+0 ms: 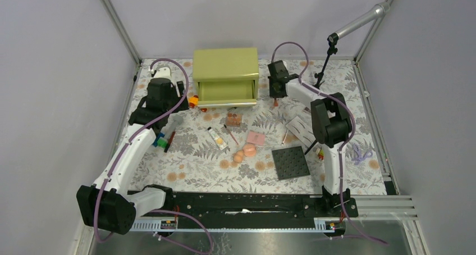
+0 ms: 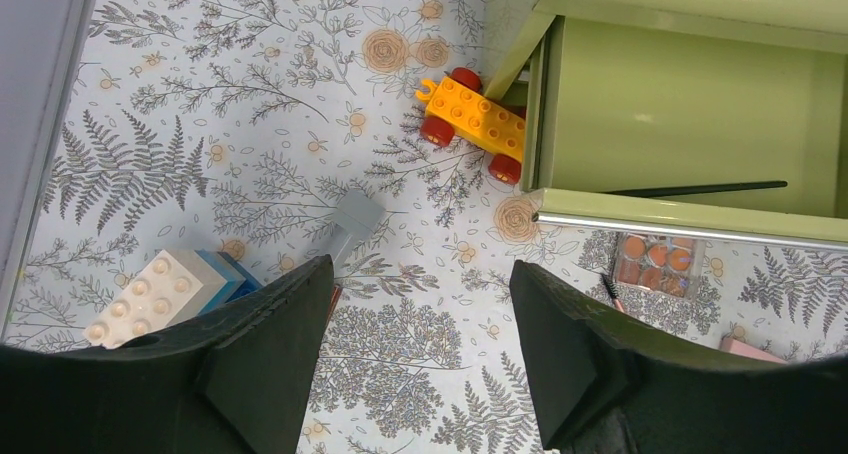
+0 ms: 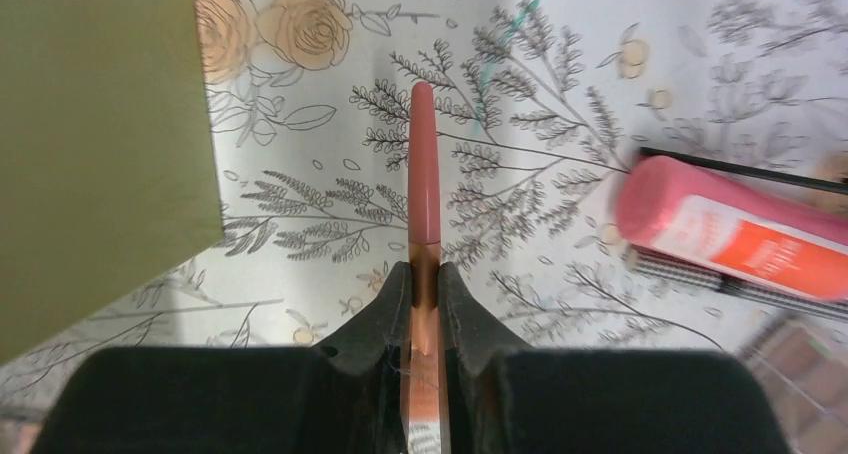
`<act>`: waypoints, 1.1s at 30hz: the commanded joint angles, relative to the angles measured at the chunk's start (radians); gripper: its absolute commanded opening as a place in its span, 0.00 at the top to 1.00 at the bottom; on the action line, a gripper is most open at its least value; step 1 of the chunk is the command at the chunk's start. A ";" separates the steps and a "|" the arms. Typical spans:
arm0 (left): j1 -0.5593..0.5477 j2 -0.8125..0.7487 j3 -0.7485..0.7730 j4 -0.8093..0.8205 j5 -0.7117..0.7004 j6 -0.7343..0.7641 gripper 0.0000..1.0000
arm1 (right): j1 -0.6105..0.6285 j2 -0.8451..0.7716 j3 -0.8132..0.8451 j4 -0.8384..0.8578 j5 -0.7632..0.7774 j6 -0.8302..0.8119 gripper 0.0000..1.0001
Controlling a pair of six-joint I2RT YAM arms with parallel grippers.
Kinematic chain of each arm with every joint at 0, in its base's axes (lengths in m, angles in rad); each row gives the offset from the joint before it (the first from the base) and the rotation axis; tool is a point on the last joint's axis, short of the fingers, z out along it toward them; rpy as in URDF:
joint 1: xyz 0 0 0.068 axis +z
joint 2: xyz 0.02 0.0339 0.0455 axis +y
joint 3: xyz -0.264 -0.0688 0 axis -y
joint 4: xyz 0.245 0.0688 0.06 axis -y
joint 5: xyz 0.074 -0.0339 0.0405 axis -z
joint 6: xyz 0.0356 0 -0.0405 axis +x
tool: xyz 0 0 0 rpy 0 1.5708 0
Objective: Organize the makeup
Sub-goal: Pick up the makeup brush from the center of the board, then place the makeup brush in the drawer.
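Note:
My right gripper is shut on a thin pink-brown pencil, held above the table just right of the green drawer box; it also shows in the top view. A pink-red tube lies to its right. My left gripper is open and empty above the floral table, left of the open drawer, which holds a thin black pencil. An eyeshadow palette, a cream tube, a pink compact and peach sponges lie mid-table.
An orange toy car sits at the drawer's left corner. White and blue toy bricks lie by my left gripper. A dark grey studded plate lies front right. A black stand rises at the back right.

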 commanded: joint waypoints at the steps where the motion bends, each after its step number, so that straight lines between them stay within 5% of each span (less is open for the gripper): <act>1: 0.010 0.005 0.002 0.056 0.016 0.005 0.27 | -0.006 -0.186 -0.003 -0.006 0.059 -0.049 0.99; 8: 0.016 0.010 0.002 0.056 0.016 0.005 0.27 | 0.001 -0.343 -0.061 0.068 -0.022 -0.175 1.00; 15: 0.021 0.013 0.004 0.056 0.022 0.003 0.27 | 0.100 -0.495 -0.222 0.245 -0.200 -0.473 1.00; 25: 0.024 0.001 0.004 0.056 0.029 0.003 0.27 | 0.170 -0.576 -0.392 0.511 -0.621 -0.772 0.99; 33: 0.026 -0.010 0.003 0.056 0.034 0.003 0.27 | 0.225 -0.349 -0.082 0.208 -0.691 -0.950 0.94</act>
